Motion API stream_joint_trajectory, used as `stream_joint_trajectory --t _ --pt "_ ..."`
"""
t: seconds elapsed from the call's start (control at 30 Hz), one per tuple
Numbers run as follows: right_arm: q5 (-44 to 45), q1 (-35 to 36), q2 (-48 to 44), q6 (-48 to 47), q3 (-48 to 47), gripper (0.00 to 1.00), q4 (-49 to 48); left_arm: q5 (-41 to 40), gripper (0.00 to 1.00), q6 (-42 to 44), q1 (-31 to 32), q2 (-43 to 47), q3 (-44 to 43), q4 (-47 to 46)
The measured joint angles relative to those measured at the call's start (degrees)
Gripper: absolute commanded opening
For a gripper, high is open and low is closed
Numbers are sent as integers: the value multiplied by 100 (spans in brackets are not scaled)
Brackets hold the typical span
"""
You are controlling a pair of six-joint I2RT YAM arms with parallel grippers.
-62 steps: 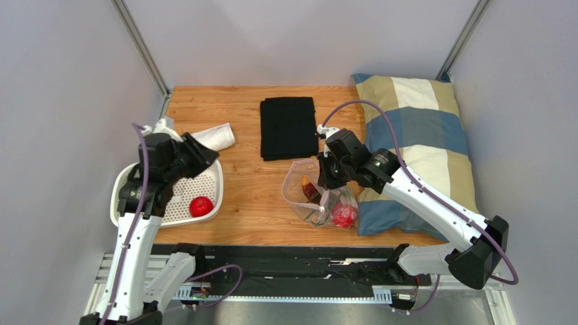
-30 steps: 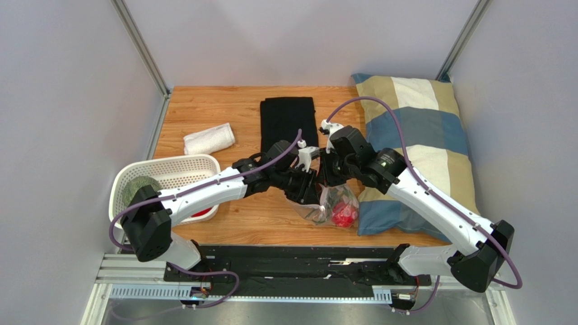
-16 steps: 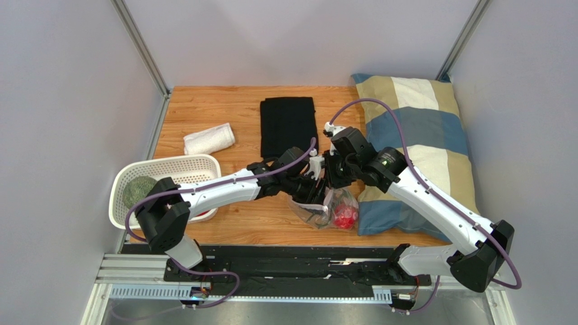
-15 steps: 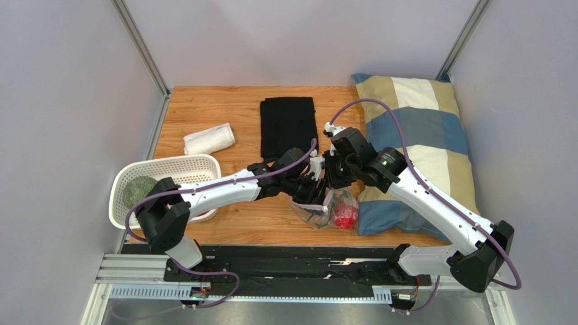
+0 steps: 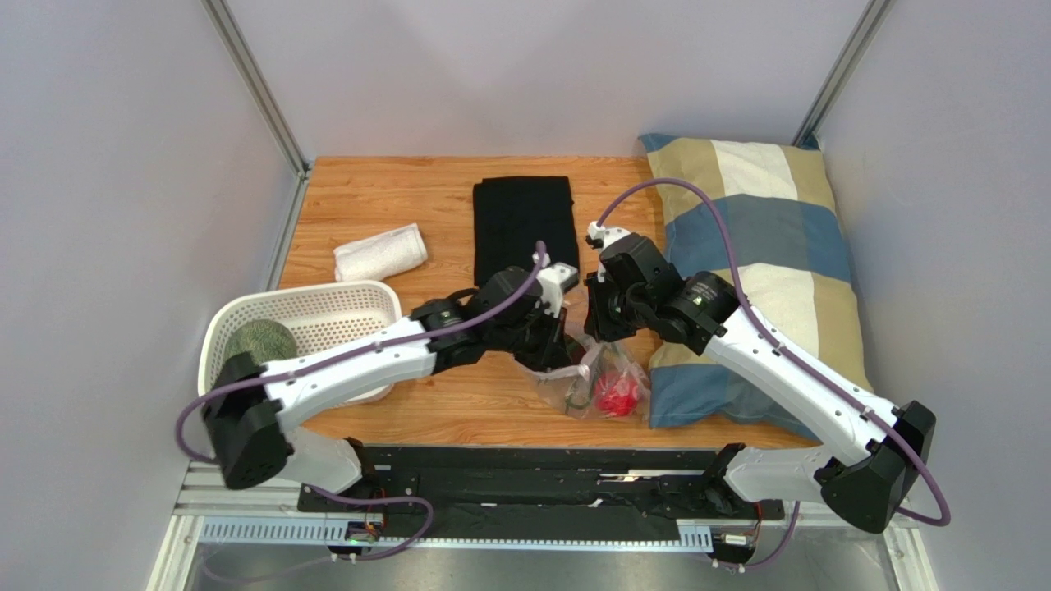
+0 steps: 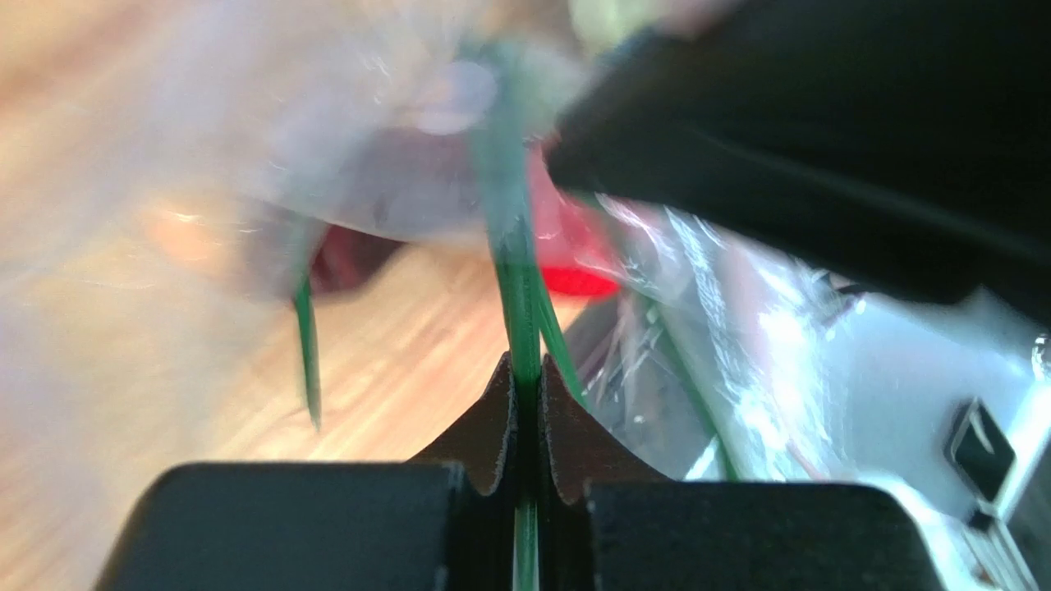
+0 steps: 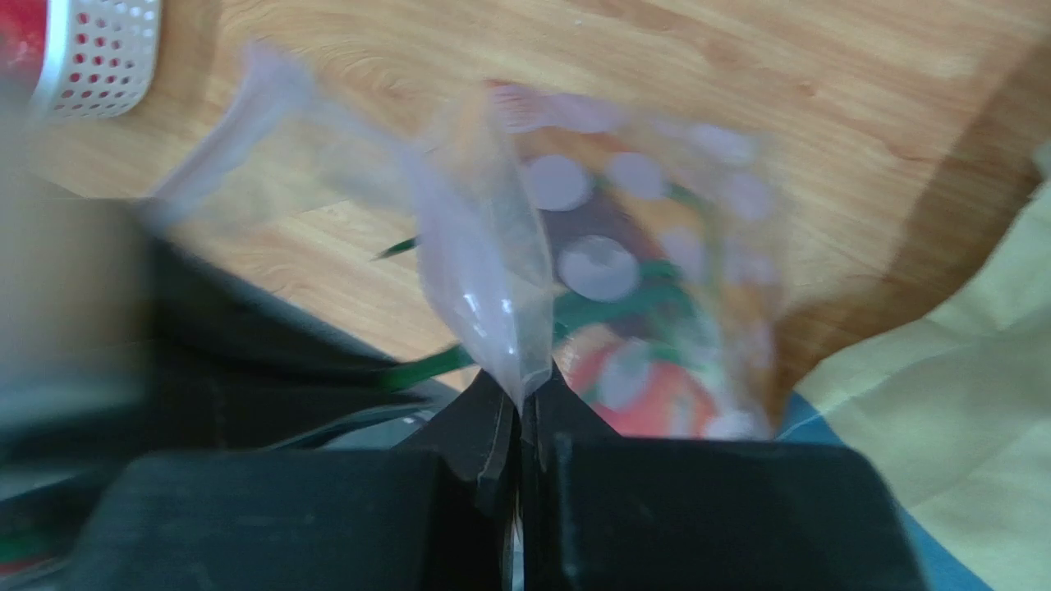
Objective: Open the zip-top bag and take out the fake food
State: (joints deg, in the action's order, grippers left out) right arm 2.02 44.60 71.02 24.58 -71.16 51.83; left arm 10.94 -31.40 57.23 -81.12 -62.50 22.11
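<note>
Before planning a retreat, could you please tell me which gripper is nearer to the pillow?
Right. The right gripper, shut on the edge of the bag, sits just beside the pillow; the left gripper, pinching a green stem, is farther left, across the bag.

Light wooden table top (image 5: 432,203). Folded black cloth (image 5: 524,222) is laid flat at far centre. Rolled white towel (image 5: 380,253) is placed far left. White perforated basket (image 5: 333,293) is set at near left edge. Blue-tan-white checked pillow (image 5: 765,259) is laid along right side. Clear dotted zip-top bag (image 5: 580,388) is seen near centre-right, beside the pillow.
</note>
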Motion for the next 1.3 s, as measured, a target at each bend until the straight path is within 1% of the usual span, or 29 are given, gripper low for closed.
stream_joint_trajectory --t 0.13,0.27,0.37,0.6,0.73,1.0,1.1,1.17,1.23,1.3 --pt "363 0 -39 -125 0 0 -2 -741 0 96 57 1213 -9 245" --pt "671 0 -114 -229 0 0 15 -1145 0 140 90 1893 -87 387" --pt "789 0 -120 -284 0 0 42 -1158 0 157 90 1998 -168 391" --pt "772 -2 -50 -337 -2 0 96 -686 0 245 149 1919 -492 304" --pt "667 -55 52 -297 0 0 101 -881 0 356 179 2037 -866 240" --pt "422 -420 63 -195 306 0 74 -2074 0 1036 190 3198 -1421 210" --pt "339 -485 66 -195 337 0 63 -2675 0 1097 195 3545 -1493 289" --pt "249 -540 66 -195 339 0 55 -3351 0 1025 192 3665 -1572 544" --pt "155 -579 66 -192 339 0 42 -4120 0 776 144 3650 -1648 962" --pt "81 -595 66 -192 339 0 9 -4798 0 267 -210 3554 -1703 1751"
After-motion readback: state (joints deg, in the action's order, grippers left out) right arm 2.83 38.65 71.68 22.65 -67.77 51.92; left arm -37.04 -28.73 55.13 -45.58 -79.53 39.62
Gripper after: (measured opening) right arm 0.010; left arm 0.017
